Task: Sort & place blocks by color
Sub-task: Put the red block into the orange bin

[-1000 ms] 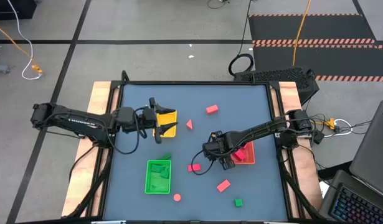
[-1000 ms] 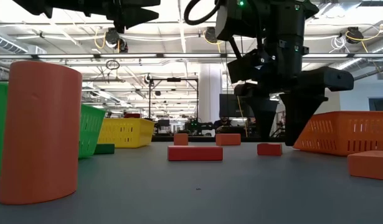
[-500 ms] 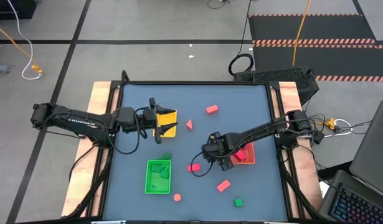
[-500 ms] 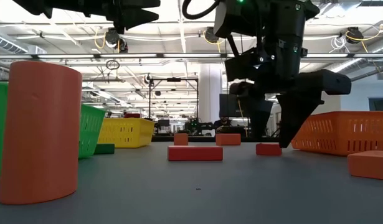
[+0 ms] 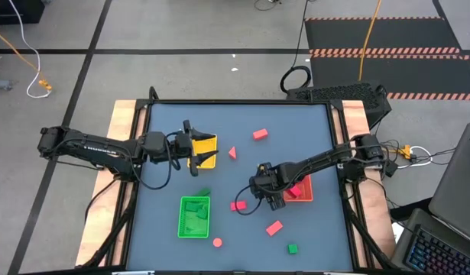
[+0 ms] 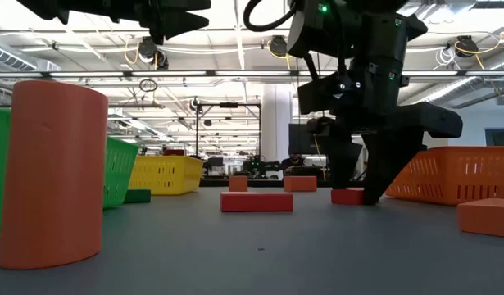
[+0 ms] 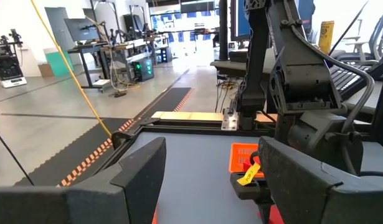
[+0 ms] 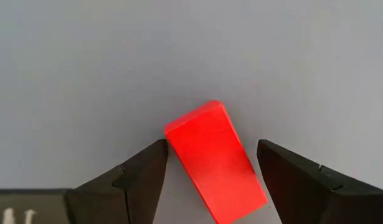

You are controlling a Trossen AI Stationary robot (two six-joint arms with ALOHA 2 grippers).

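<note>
Grey-blue matting covers the table [image 5: 166, 122], framed by pale wooden side rails; the broadest bare stretch lies along the far edge and the near left corner. The right gripper [image 5: 274, 197] is down at the surface near the table's middle, its dark fingers [image 8: 141, 171] spread to either side of a red rectangular block [image 8: 217, 163] that lies flat and skewed between them; one corner sits almost against a finger, but the jaws are not clamped. Just beside it, toward the right rail, stands the red tray [image 5: 302, 190], with mesh walls in the low view. A salmon bar [image 5: 238, 205] lies close on the other side, another block [image 5: 274, 227] nearer the front, then a round piece [image 5: 218, 243] and a small green cube [image 5: 293, 248]. The green tray [image 5: 194, 217] holds green pieces. The left gripper [image 5: 190, 147] hangs with jaws apart above the yellow tray [image 5: 208, 142]. A triangle [image 5: 232, 153] and a red block [image 5: 260, 134] lie farther back.
</note>
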